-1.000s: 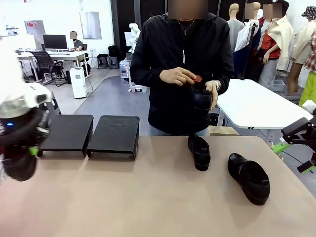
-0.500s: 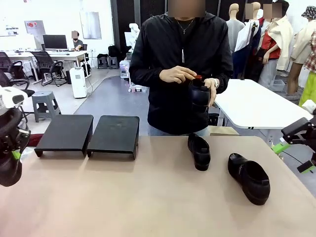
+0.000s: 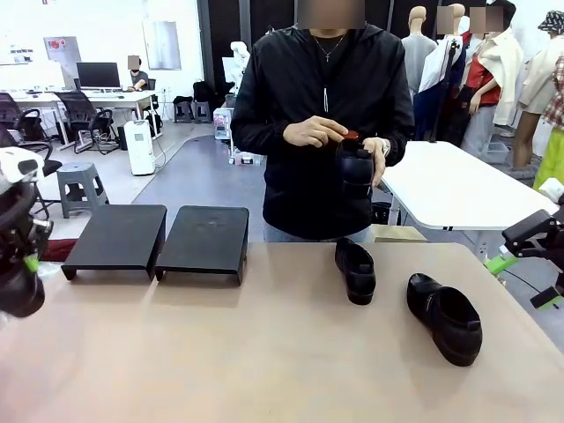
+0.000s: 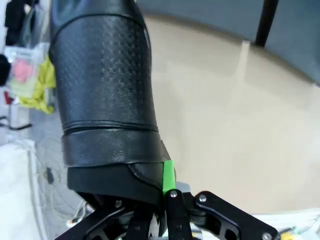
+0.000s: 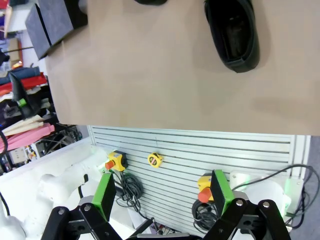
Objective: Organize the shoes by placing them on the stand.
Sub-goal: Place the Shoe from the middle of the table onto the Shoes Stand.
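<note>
At the table's far left edge my left gripper [image 3: 28, 263] is shut on a black glossy shoe [image 3: 19, 295] that hangs above the surface. The left wrist view has that shoe [image 4: 105, 100] close up, clamped against a green pad [image 4: 168, 175]. The stand [image 3: 204, 240], two black slanted panels, is bare at the back left. Two more shoes lie on the table: one at centre right [image 3: 355, 269] and one further right [image 3: 445, 317], the latter also in the right wrist view [image 5: 232, 32]. The person holds a fourth shoe [image 3: 357, 172] at chest height. My right gripper [image 3: 529, 264] stands open off the right edge.
The beige table [image 3: 264, 352] has free room across its front and middle. The person stands behind the far edge at centre. In the right wrist view the open right gripper [image 5: 162, 192] hangs over a slatted panel with yellow fittings [image 5: 155, 159] beside the table edge.
My left arm has swung outward to the left with the shoe. The person's hands keep working on the held shoe. The right arm has not moved.
</note>
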